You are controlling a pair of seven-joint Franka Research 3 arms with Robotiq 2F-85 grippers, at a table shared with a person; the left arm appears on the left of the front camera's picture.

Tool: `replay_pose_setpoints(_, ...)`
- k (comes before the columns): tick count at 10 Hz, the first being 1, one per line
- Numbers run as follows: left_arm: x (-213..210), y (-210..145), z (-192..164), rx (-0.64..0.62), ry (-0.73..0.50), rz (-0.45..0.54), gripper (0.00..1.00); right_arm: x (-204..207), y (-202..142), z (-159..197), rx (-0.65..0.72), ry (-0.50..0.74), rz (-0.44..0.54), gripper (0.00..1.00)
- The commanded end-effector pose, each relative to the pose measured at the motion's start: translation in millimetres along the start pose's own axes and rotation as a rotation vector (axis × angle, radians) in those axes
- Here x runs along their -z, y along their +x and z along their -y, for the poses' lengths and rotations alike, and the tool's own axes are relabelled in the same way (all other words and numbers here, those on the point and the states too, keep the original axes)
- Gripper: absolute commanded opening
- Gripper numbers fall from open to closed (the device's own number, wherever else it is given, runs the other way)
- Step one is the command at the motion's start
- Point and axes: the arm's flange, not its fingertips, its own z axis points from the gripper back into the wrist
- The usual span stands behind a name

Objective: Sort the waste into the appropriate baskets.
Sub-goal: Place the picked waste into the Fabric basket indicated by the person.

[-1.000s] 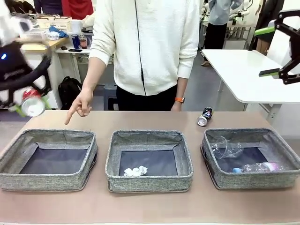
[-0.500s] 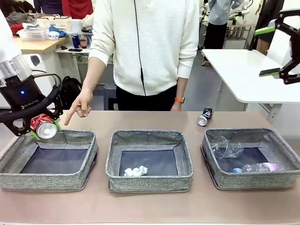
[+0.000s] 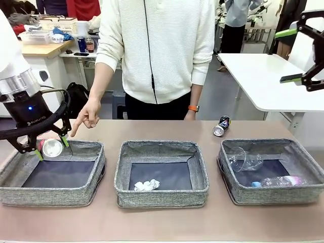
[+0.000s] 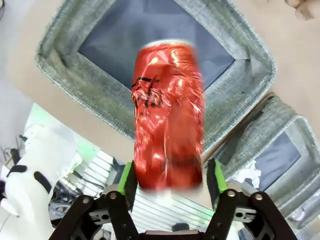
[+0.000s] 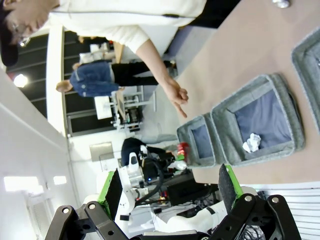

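Observation:
My left gripper (image 3: 50, 147) hangs over the far left corner of the left basket (image 3: 50, 196). The crushed red can (image 3: 51, 148) sits between its green pads. In the left wrist view the can (image 4: 167, 115) is blurred over the basket (image 4: 65, 75), with thin gaps to both pads of the open gripper (image 4: 170, 175). My right gripper (image 3: 284, 56) is raised at the upper right, open and holding nothing. A paper ball (image 3: 146, 185) lies in the middle basket (image 3: 162, 196). A clear cup (image 3: 243, 159) and a bottle (image 3: 278, 180) lie in the right basket (image 3: 276, 195).
A dark can (image 3: 221, 125) lies on the table beyond the right basket. The person stands at the far side, one hand (image 3: 86, 115) pointing down toward the left basket's back rim. A white table (image 3: 263, 76) stands at the back right.
My left arm came down and to the right with the red can, from above the table's left edge to the left basket's far corner. Its jaws have widened. The right arm is still.

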Motion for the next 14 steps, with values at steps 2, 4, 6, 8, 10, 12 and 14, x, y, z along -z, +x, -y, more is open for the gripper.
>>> replay_pose_setpoints(2,-3.3,1.3,-2.4,-0.026,-0.032,-0.004,1.0,0.6,2.5,-1.8,-0.017,0.02,-0.013,1.0)
replay_pose_setpoints(4,-8.3,0.9,-3.4,-0.029,-0.041,0.006,1.0,0.6,2.5,-1.8,-0.017,0.02,-0.013,1.0)
replay_pose_setpoints(6,-14.8,-1.6,-0.5,-0.008,-0.051,-0.004,1.0,0.6,2.5,-1.8,-0.017,0.02,-0.013,1.0)
replay_pose_setpoints(8,-39.8,-7.8,4.8,0.119,-0.215,-0.264,1.0,0.6,2.5,-1.8,-0.017,0.02,-0.013,1.0)
replay_pose_setpoints(10,-84.4,-16.3,10.2,0.279,-0.411,-0.549,1.0,0.6,2.5,-1.8,-0.017,0.02,-0.013,1.0)
replay_pose_setpoints(12,-112.8,-11.1,5.1,0.408,-0.785,-0.869,1.0,0.6,2.5,-1.8,-0.017,0.02,-0.013,1.0)
replay_pose_setpoints(14,-117.3,-1.0,-12.2,0.553,-1.043,-0.853,1.0,0.6,2.5,-1.8,-0.017,0.02,-0.013,1.0)
